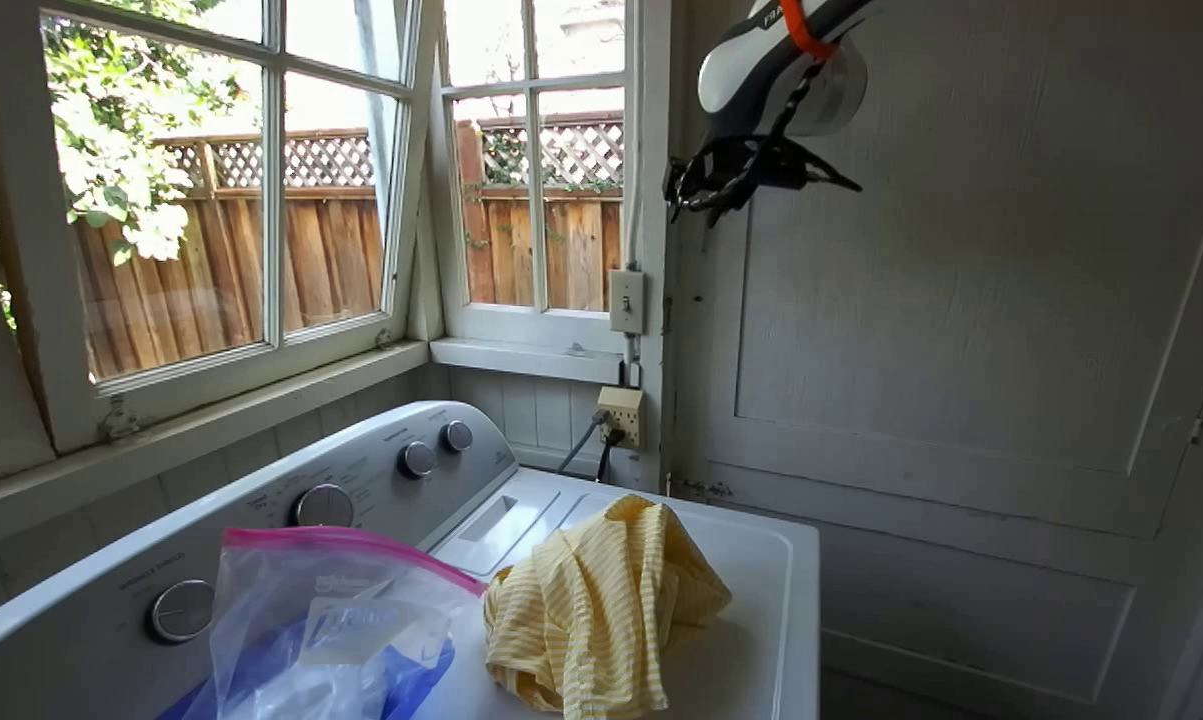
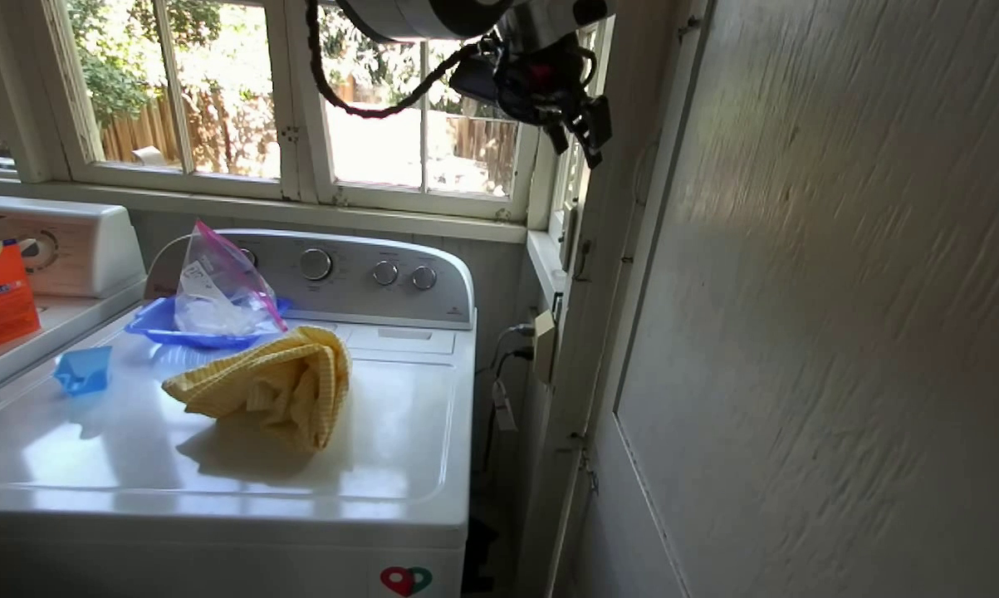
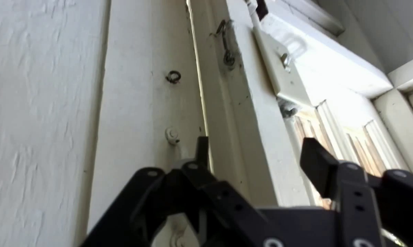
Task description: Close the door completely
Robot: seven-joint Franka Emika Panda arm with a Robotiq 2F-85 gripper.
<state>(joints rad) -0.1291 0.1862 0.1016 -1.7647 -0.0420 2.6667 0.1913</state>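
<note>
in an ext. view: arm [image 1: 751,70] w/ "fra" legible, door [image 1: 951,300] behind, r. of window [image 1: 534,200]. in an ext. view: orange box [image 2: 1,299] w/ cut-off "ide", yellow cloth [image 2: 275,386] r. of it. wrist view: jaws spread apart, door just beside frame [image 3: 233,116].

The off-white painted wooden panel door [image 1: 946,320] stands upright, extending left from behind the end effector [image 3: 254,154] in the wrist view. It looks closed or nearly so, a thin bright line along its edge.
</note>
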